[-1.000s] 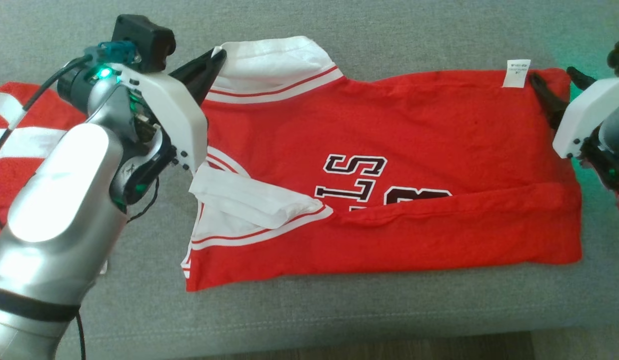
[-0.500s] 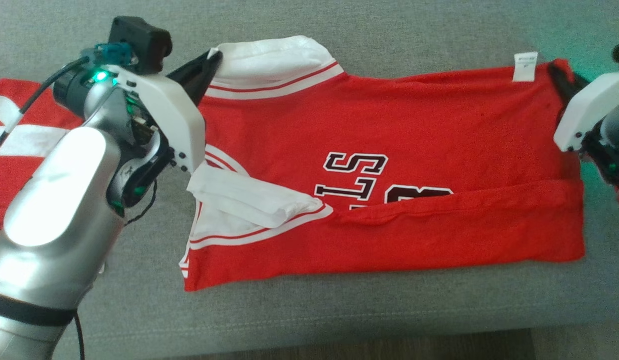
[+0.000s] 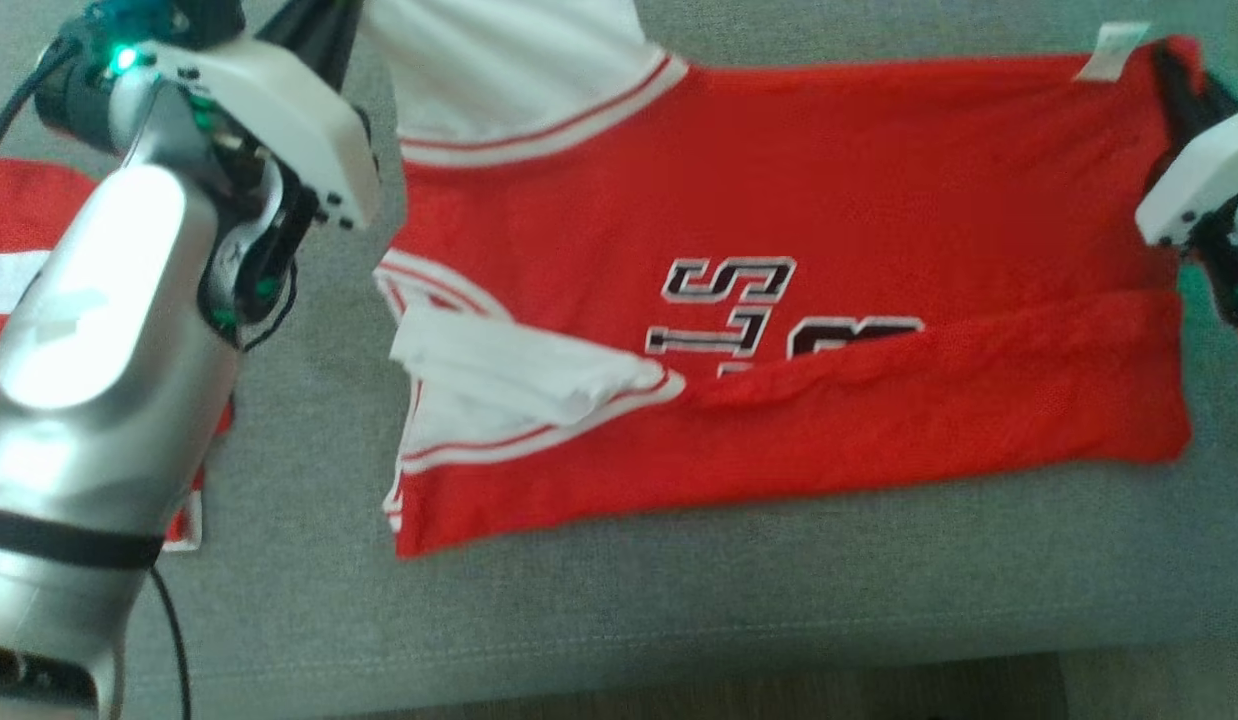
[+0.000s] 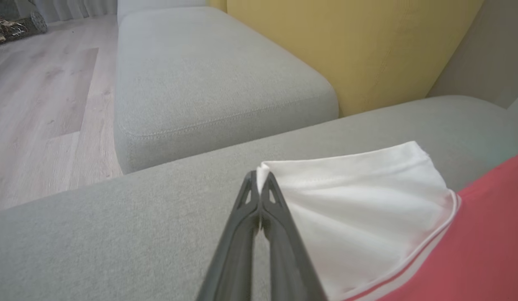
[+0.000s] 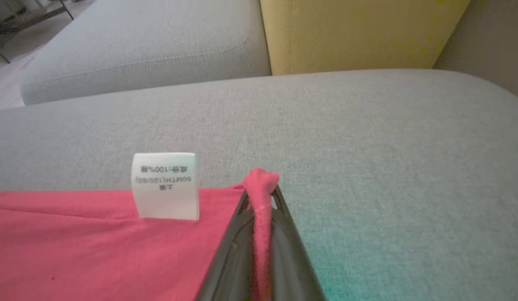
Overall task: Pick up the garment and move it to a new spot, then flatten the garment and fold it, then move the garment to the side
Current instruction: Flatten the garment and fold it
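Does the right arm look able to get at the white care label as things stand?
Probably not yet: the care label sits uncovered beside the right gripper, but its jaws are shut on the jersey corner and would have to let go first.

Soft, even daylight here; my head view is slightly motion-blurred, with glare on the silver forearm [image 3: 79, 300] at left.
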### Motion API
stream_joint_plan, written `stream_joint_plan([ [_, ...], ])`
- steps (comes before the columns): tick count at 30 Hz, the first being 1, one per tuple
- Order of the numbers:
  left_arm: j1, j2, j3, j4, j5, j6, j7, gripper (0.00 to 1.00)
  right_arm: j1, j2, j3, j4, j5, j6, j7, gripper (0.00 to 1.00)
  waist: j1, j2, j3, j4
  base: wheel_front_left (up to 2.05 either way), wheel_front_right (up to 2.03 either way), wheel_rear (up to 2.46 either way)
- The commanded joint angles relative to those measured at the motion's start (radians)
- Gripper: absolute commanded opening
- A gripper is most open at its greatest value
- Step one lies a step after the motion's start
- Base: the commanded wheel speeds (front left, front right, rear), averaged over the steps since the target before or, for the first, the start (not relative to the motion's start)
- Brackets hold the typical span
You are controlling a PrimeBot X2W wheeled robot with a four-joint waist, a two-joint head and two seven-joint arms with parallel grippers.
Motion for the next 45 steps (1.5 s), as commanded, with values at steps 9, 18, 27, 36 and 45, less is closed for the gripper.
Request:
stream_joint_plan([
  [9,-0.102,-0.03,0.031,0.108,0.017,-0.013,-0.102,0.0,-0.032,0.013,-0.016,0.055,0.027,-0.001,-0.105,0.0,0.0,0.0,-0.008,0.011,0.0,0.0,0.0],
  [18,-0.002,0.008,-0.024,0.058,0.012,-0.064,-0.077,0.0,0.056,-0.013,-0.018,0.021,0.075,-0.001,-0.169,0.0,0.0,0.0,-0.062,0.031,0.0,0.0,0.0],
  [27,0.218,0.121,-0.037,-0.215,-0.037,-0.042,0.01,0.0,0.205,-0.07,-0.013,-0.054,0.124,-0.001,-0.183,0.0,0.0,0.0,-0.151,0.05,0.0,0.0,0.0],
  [36,0.394,0.217,-0.08,-0.42,-0.068,-0.014,0.126,0.0,0.325,-0.126,0.008,-0.129,0.168,-0.001,-0.125,0.0,0.0,0.0,-0.21,0.065,0.0,0.0,0.0],
  [45,0.477,0.241,-0.139,-0.441,-0.052,-0.006,0.155,0.0,0.424,-0.184,0.038,-0.246,0.179,-0.001,0.006,0.0,0.0,0.0,-0.231,0.042,0.0,0.0,0.0],
])
